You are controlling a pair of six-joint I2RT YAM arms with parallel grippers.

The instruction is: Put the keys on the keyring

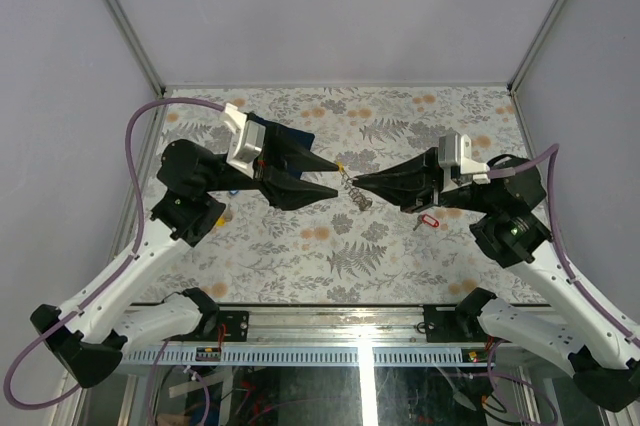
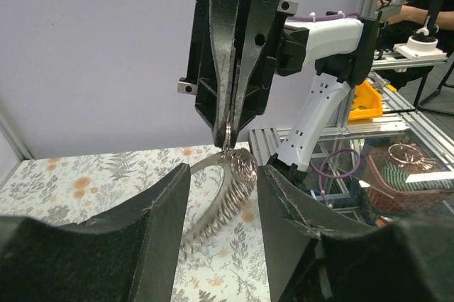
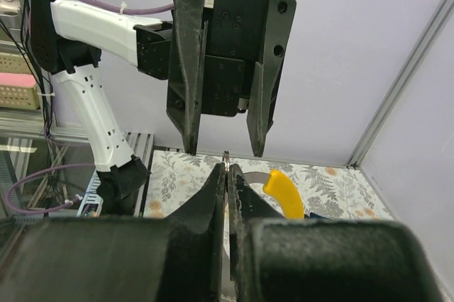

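Blurring smears whatever hangs under keyring (image 2: 237, 167); right gripper (image 1: 358, 183) clamps keyring, left gripper (image 1: 336, 174) part-spread astride it; red key (image 1: 430, 218) lies apart.

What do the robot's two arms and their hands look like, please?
The left arm and right arm have white shells and black joints. The left hand and right hand each have two black wedge-shaped fingers. A purple cable loops along each arm.
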